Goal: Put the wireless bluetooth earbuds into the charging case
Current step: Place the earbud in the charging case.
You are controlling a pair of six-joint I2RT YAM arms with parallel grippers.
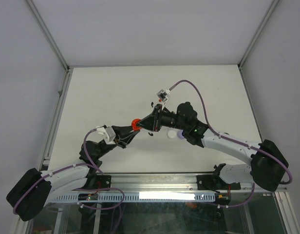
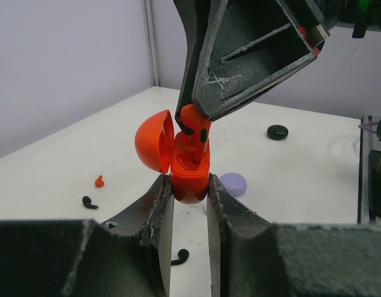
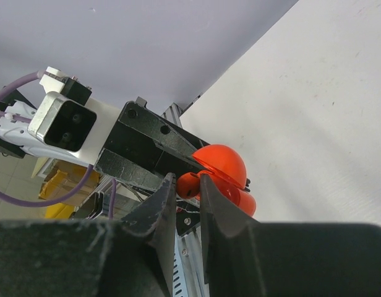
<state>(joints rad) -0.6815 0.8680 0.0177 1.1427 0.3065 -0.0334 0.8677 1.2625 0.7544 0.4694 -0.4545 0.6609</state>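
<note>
My left gripper (image 2: 190,189) is shut on the base of the open red charging case (image 2: 189,176), lid (image 2: 153,141) swung back to the left, held above the table. My right gripper (image 3: 187,184) is shut on a red earbud (image 2: 193,122) and holds it from above, its stem reaching down into the case's well. In the top view the two grippers meet at the red case (image 1: 136,124) near the table's middle. In the right wrist view the red earbud (image 3: 188,184) sits between my fingertips, against the red lid (image 3: 220,161).
On the white table lie a lilac case (image 2: 233,183), a black round case (image 2: 277,132), a small red earbud (image 2: 99,181), a black earbud (image 2: 88,202) and another black earbud (image 2: 180,255) under my left fingers. A lilac and white case (image 1: 175,134) sits by the right arm.
</note>
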